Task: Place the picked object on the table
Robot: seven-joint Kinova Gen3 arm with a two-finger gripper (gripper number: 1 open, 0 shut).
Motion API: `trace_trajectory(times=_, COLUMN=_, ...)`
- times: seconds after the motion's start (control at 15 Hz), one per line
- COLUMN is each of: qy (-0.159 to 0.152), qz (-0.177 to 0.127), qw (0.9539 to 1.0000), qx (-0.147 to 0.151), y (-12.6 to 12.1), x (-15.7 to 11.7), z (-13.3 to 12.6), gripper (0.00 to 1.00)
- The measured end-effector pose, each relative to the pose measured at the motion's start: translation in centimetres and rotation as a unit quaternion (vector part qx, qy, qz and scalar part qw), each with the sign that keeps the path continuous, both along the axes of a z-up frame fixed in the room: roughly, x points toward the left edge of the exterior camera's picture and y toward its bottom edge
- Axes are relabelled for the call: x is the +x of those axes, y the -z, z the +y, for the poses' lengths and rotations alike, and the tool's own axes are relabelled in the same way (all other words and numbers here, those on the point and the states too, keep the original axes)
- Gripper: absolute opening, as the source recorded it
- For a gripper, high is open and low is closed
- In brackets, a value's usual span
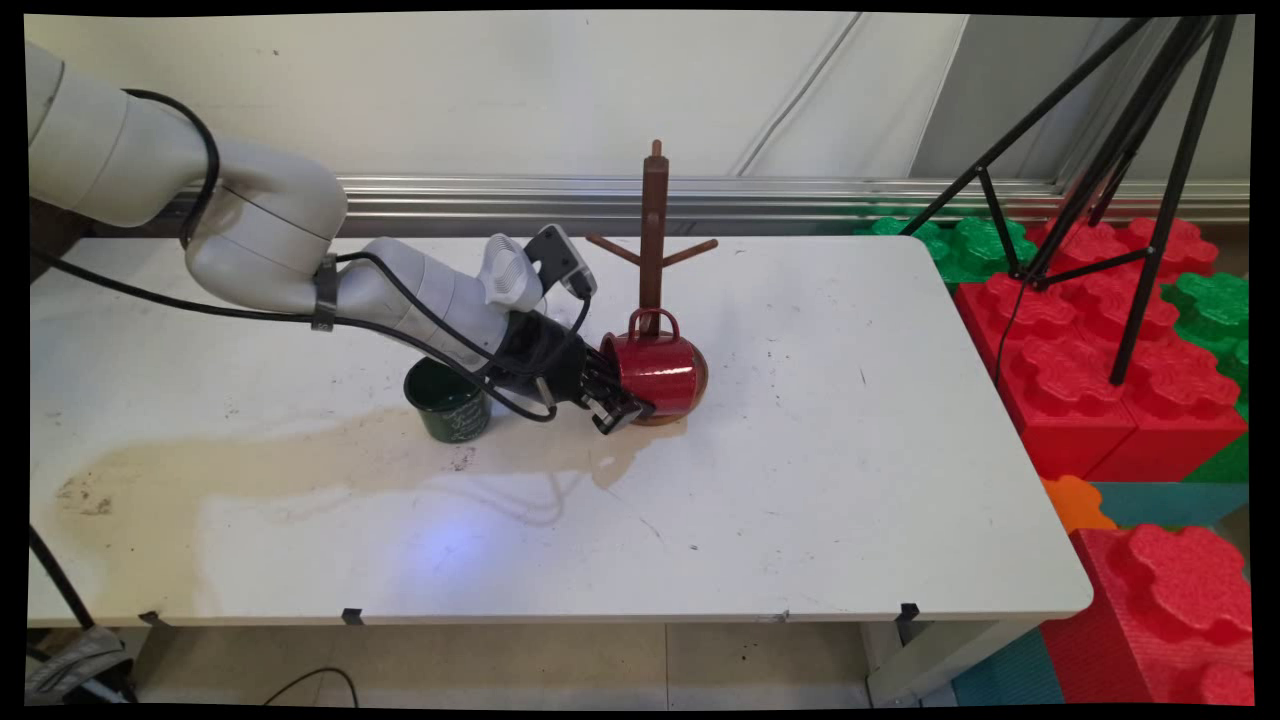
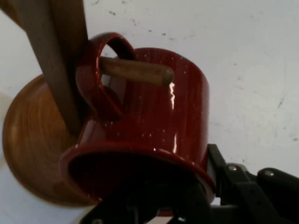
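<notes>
Op: Red mug (image 1: 658, 372) sits on its side at the mug tree (image 1: 652, 230) foot, handle threaded over a low peg.
Obs: I see my pincer (image 1: 618, 398) clamping its rim; green cup (image 1: 447, 400) left of tree.

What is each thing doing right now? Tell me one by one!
Red mug: on its side, handle hooked over a low peg, rim gripped by the end effector.
End effector: shut on the red mug's rim.
Mug tree: upright on its round base, upper pegs bare.
Green mug: upright on the table, partly behind the arm.
Table: white, with the arm's brownish shadow across its left half.
</notes>
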State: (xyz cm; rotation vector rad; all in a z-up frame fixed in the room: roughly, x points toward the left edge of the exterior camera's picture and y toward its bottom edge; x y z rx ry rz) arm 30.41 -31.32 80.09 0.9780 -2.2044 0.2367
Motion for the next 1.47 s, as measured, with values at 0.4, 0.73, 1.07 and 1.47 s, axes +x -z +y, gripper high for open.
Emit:
trace_trajectory(times=0.4, qy=0.004, qz=0.001, qw=1.0000, qx=-0.002, y=-0.6, x=0.1, z=0.7, gripper=0.00)
trace_trajectory(times=0.73, qy=0.007, qz=0.004, qw=1.0000, qx=-0.004, y=-1.2, x=0.0, z=1.2, gripper=0.00)
trace_trajectory(times=1.07, qy=0.014, qz=0.010, qw=0.9998, qx=-0.006, y=-1.9, x=-0.2, z=1.8, gripper=0.00)
trace_trajectory(times=1.47, qy=0.023, qz=0.017, qw=0.9995, qx=-0.015, y=-3.1, x=-0.5, z=2.6, gripper=0.00)
